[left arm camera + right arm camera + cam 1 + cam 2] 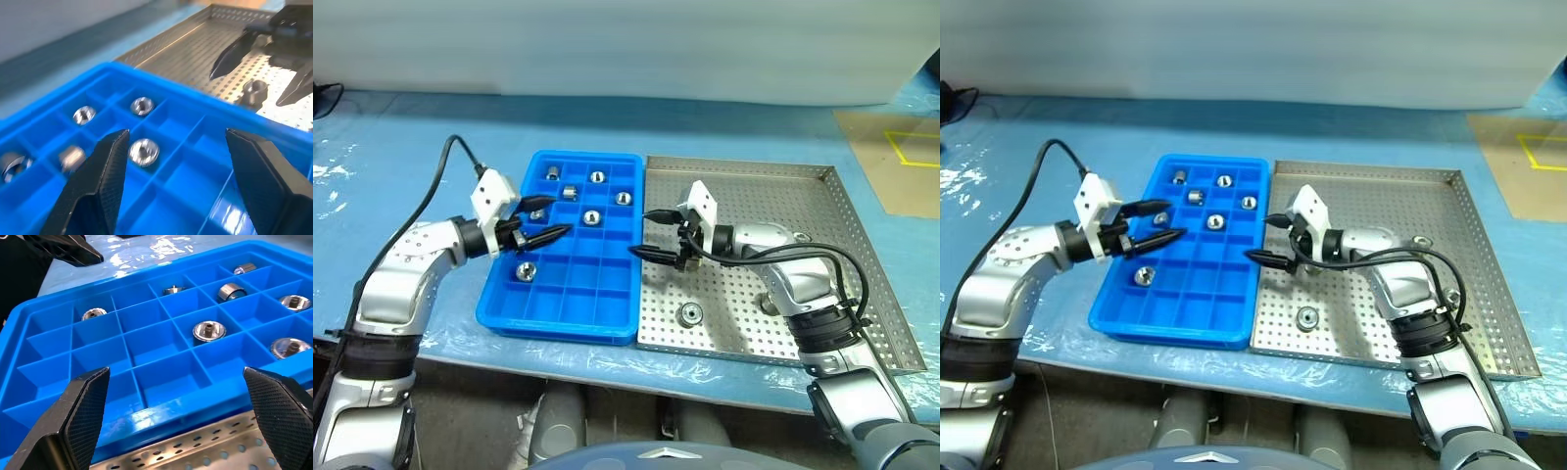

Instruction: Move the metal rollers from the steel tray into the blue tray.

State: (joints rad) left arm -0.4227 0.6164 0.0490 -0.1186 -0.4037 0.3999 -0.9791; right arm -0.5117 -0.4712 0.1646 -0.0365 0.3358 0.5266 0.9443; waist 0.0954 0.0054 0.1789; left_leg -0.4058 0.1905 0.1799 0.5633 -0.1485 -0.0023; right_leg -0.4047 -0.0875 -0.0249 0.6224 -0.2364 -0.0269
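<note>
The blue tray (564,326) holds several metal rollers in separate compartments, one of them near its front left (525,271). My left gripper (544,218) hovers open over the tray's left side with nothing between its fingers; its wrist view looks down on a roller (143,151) in a compartment below. The steel tray (773,191) lies to the right, with a roller (689,313) near its front and another (800,237) behind my right arm. My right gripper (650,233) stands open and holds nothing, over the steel tray's left edge and pointing at the blue tray (146,396).
Both trays sit side by side on a blue-covered table (411,147). A brown board with yellow tape (901,157) lies at the far right. A black cable (450,162) loops above my left arm. The two grippers face each other across the blue tray's right rim.
</note>
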